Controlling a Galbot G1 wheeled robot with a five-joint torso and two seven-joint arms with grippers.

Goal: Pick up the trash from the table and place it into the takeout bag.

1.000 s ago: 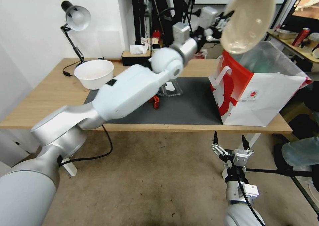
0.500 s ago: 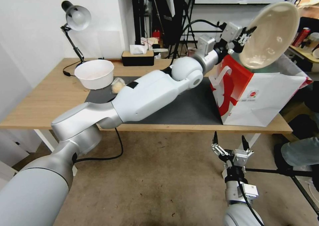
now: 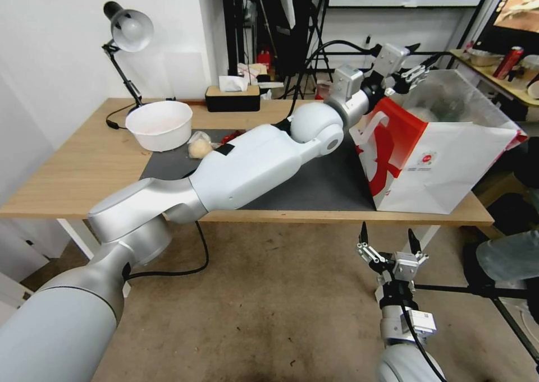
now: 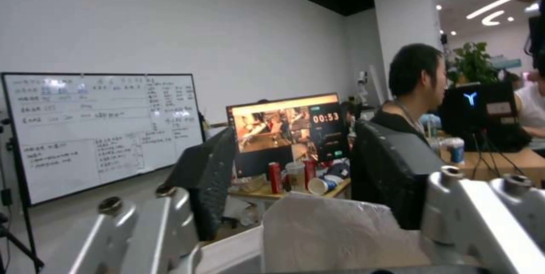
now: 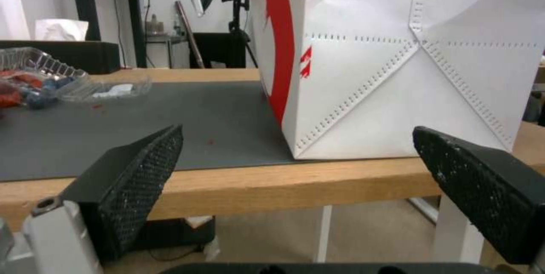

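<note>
Head view first: left arm stretches across the table (image 3: 67,163) with the left gripper (image 3: 418,62) up at the far left top edge of the bag (image 3: 443,169), fingers spread apart and nothing between them. The bag stands on the right end of the mat (image 3: 314,185), mouth open, foil lining showing, some pale and green stuff inside that I can't make out properly. A bagged lump (image 3: 199,145) sits on the mat just beside the white bowl (image 3: 159,124). Right gripper (image 3: 389,242) hangs low in front of the table edge, over the floor, wide open and empty.

Left wrist view: both dark fingers (image 4: 210,176) stand well apart, nothing held, with a crinkled bit of bag (image 4: 329,231) right below them.

Right wrist view: pads (image 5: 142,172) wide apart, empty, facing the bag's (image 5: 397,74) white side at table height. A clear tray (image 5: 57,80) lies farther off on the mat (image 5: 170,129).
</note>
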